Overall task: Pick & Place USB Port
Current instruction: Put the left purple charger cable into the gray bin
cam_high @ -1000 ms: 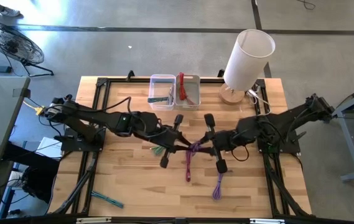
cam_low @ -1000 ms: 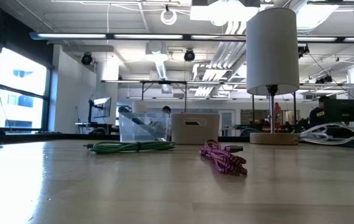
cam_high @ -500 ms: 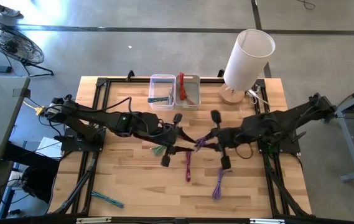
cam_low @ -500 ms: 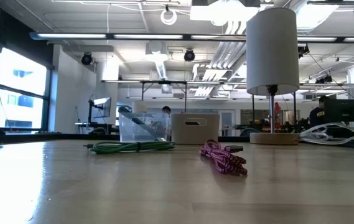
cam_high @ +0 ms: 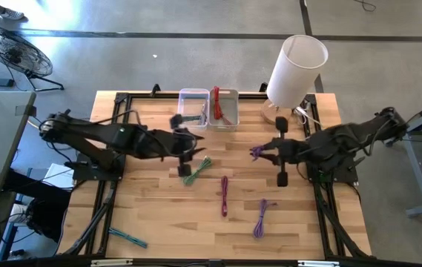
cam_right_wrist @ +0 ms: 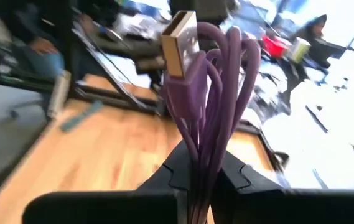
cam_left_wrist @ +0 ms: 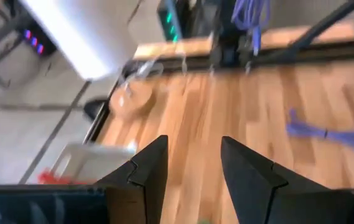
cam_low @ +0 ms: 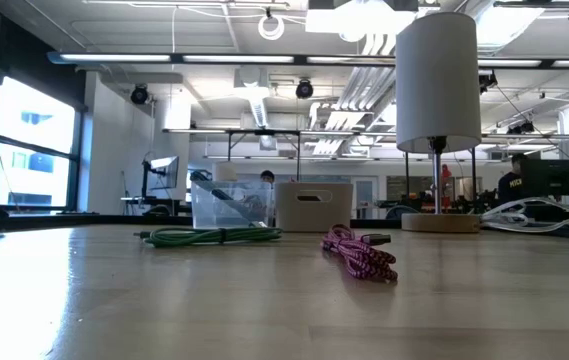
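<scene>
A purple bundled USB cable point(cam_right_wrist: 211, 93) has a gold-coloured metal plug. On the light striped wooden desk point(cam_high: 151, 215) lie a green coiled cable point(cam_high: 195, 170), a pink-and-black patterned braided cable point(cam_low: 359, 253) and a white cylindrical lampshade point(cam_high: 297, 68)

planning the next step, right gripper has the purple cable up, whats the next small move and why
Probably carry it toward the bins at the table's far edge. The right gripper is shut on a bundled purple cable, held clear of the table, and the bins already hold cables. The left gripper is open and empty over the green cable, so it is not in the way.
</scene>
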You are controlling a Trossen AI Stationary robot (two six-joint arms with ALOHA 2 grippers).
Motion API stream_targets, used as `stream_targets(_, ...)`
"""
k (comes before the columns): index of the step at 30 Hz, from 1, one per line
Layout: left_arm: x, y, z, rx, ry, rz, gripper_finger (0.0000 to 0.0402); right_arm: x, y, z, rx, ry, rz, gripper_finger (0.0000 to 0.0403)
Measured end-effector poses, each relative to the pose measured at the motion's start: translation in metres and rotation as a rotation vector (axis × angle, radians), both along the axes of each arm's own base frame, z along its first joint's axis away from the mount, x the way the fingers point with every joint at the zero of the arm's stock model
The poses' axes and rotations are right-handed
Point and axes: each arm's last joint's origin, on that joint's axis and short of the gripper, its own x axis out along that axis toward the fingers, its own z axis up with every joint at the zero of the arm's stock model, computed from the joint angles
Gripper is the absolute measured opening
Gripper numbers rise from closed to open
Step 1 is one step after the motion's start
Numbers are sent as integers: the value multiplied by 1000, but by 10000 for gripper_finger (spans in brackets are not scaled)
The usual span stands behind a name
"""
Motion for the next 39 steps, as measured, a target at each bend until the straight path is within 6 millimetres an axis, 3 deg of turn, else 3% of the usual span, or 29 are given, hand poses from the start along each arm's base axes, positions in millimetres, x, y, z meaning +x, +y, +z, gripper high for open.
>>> stream_targets(6, -31, 8, 1, -19, 118, 44, 144, 15, -5, -9, -25, 25, -152, 17)
stream_targets(11, -47, 12, -3, 61, 241, 32, 144, 40, -18, -19, 34, 29, -253, 17)
stream_targets(18, -80, 22, -1, 216, 377, 77, 144, 78, -45, -39, 76, 41, -369, 17)
stream_targets(28, -129, 35, 9, 249, 429, 82, 144, 127, -98, -76, 236, 14, -536, 17)
stream_targets(34, -144, 38, 9, 259, 468, 78, 144, 146, -123, -97, 270, 3, -623, 17)
stream_targets(39, -148, 38, 7, 246, 512, 48, 144, 151, -141, -107, 302, -3, -692, 17)
